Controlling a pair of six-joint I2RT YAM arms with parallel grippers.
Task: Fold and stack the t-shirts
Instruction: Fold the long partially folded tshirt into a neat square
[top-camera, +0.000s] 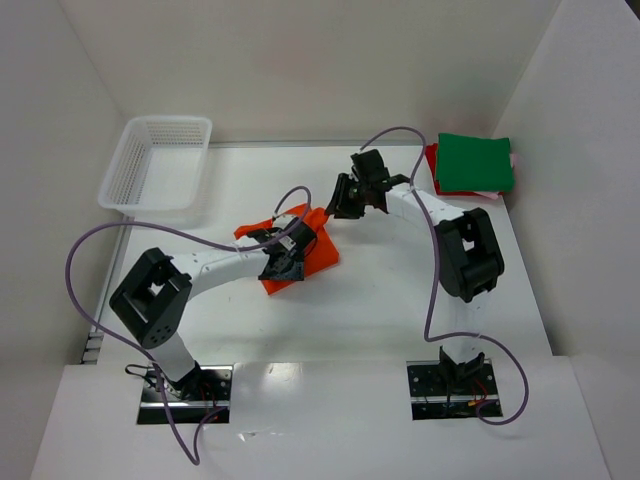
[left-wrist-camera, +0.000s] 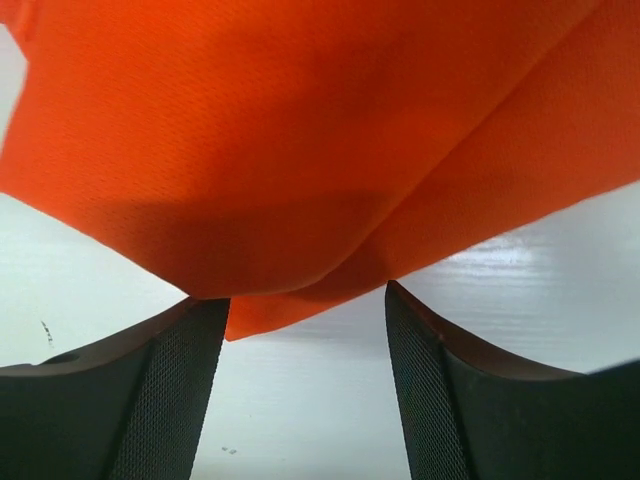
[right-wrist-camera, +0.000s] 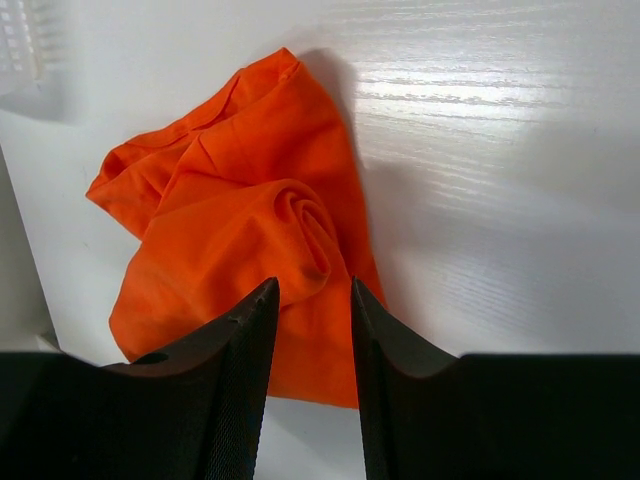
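Observation:
A crumpled bright orange t-shirt (top-camera: 318, 248) lies mid-table. My left gripper (top-camera: 284, 262) is low over its near edge. In the left wrist view that gripper (left-wrist-camera: 303, 295) stands open, its fingertips level with the orange t-shirt's (left-wrist-camera: 300, 150) hem and the hem dipping between the jaw tips, bare table below it. My right gripper (top-camera: 345, 200) is at the shirt's far right corner. In the right wrist view this gripper (right-wrist-camera: 313, 282) is open a little above the bunched orange t-shirt (right-wrist-camera: 240, 230), with nothing pinched. Folded t-shirts are stacked at the back right, green (top-camera: 475, 160) on top, red (top-camera: 434, 170) and pale pink (top-camera: 505, 190) under it.
A white mesh basket (top-camera: 155, 160) stands at the back left. White walls close in the table on the left, back and right. The folded stack lies close to the right wall.

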